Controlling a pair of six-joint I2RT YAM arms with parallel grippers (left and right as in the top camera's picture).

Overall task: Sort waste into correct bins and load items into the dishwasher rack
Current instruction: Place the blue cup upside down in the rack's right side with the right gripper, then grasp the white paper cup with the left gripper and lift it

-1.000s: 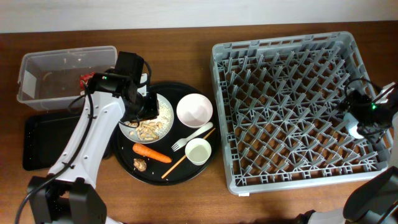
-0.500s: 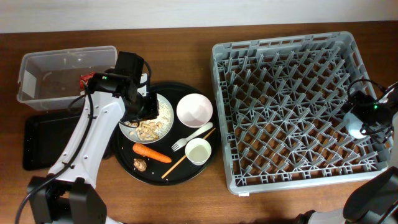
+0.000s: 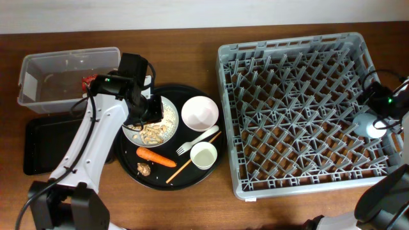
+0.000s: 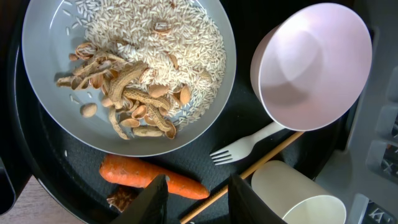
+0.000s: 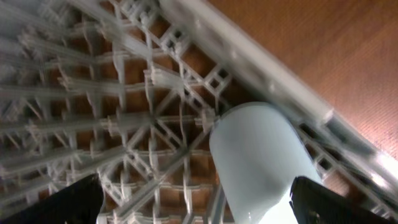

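- Left pincer: fingers apart and empty. It hovers over the round black tray, above the plate.
- Right pincer: fingers wide apart, clamped on nothing. The light blue cup sits between them, inside the dishwasher rack against its right wall.
- Carrot: judged firm, light and tapered, so liable to roll. Best hold is across the thick middle.
- Food scraps: loose rice and shell pieces heaped on the plate, too fine to pinch. Judged better tipped out with the plate held by its rim. The plate looks stiff and smooth, probably slippery.
- Bowl and small white cup: rigid with thin walls, both open side up on the tray. One finger inside the rim should serve.
- Fork and chopstick: light and thin, lying flat and close together. A clean pick of either looks awkward.
- Brown lump: small, partly hidden at the frame edge.
- Markings: no brand, label or writing can be read on any item.
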